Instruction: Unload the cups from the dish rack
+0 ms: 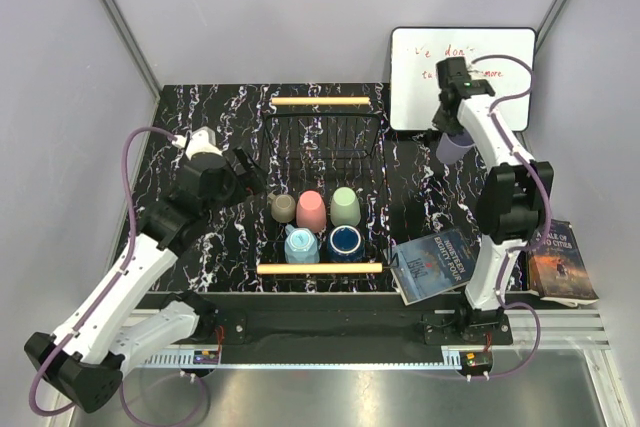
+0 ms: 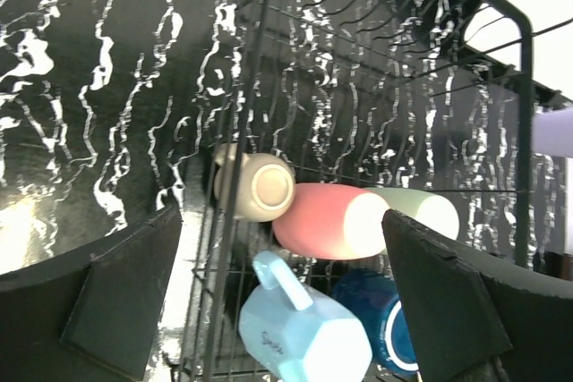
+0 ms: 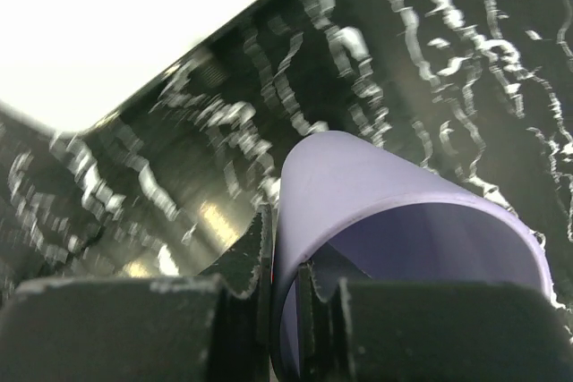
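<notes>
The right gripper [image 3: 285,285] is clenched on the rim of the lavender tumbler [image 3: 385,212], one finger inside and one outside, a hold that suits the thin wall. It carries the tumbler to the right of the dish rack [image 1: 325,137], near the whiteboard [image 1: 420,67], probably to set it on the table [image 1: 415,202]. The left gripper [image 1: 248,175] hangs spread and empty at the rack's left side, facing the beige mug [image 2: 255,187], likely its next pick. The pink cup [image 1: 311,211], green tumbler [image 1: 345,205], light blue mug [image 1: 301,245] and navy mug [image 1: 344,242] sit in the rack's near end.
</notes>
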